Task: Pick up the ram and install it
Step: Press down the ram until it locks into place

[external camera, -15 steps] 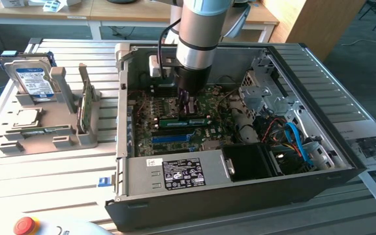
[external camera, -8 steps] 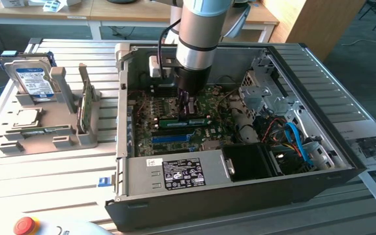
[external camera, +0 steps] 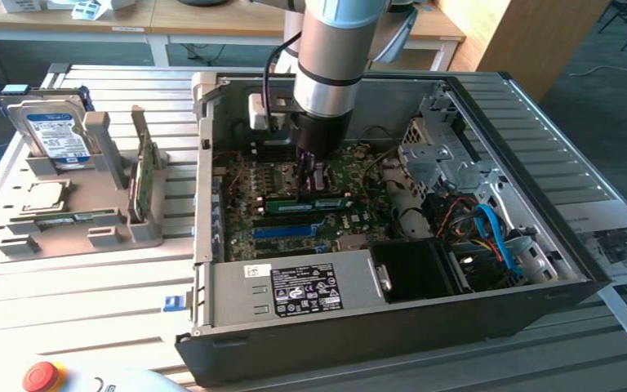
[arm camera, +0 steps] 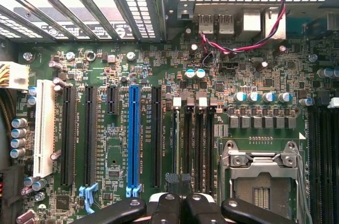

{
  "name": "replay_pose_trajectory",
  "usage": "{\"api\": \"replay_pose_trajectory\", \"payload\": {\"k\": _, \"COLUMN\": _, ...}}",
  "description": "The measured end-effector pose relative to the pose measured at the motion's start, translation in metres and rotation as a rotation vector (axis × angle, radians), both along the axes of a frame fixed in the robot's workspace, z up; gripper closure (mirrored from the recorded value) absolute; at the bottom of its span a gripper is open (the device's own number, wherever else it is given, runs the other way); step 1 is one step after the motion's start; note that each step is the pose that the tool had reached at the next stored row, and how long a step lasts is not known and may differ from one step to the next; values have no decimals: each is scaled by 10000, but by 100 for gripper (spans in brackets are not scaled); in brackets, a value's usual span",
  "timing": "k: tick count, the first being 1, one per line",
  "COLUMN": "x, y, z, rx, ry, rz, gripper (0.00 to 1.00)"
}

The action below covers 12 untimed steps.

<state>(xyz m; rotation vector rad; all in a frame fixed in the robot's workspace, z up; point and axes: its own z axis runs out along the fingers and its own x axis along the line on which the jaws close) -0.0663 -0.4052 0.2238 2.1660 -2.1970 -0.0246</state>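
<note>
Exterior view: the grey robot arm reaches down into the open black computer case (external camera: pixel 401 335), with the dark gripper (external camera: pixel 311 184) low over the green motherboard (external camera: pixel 362 184).
Fingers: pressed together, nothing between them; the wrist view shows the gripper (arm camera: pixel 184 207) with its two tips touching.
Ram: the long, thin green circuit-board stick (external camera: pixel 311 202) lies level among the slots, just under the fingertips; whether it is fully seated I cannot tell.
Slots: the row of narrow black memory slots (arm camera: pixel 197 139) sits beside the long blue plastic slot strip (arm camera: pixel 133 139).
Step in hand: seemingly pressing the stick home.
Doing it well: push straight down on the top edge, evenly along its length, keeping it upright so the end clips can catch; a tilted push risks the board.
</note>
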Motion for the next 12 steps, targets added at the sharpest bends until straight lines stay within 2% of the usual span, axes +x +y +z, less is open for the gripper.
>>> {"api": "replay_pose_trajectory", "payload": {"k": 12, "x": -1, "y": 0, "z": -17, "rx": 1, "ry": -1, "rz": 0, "gripper": 90}}
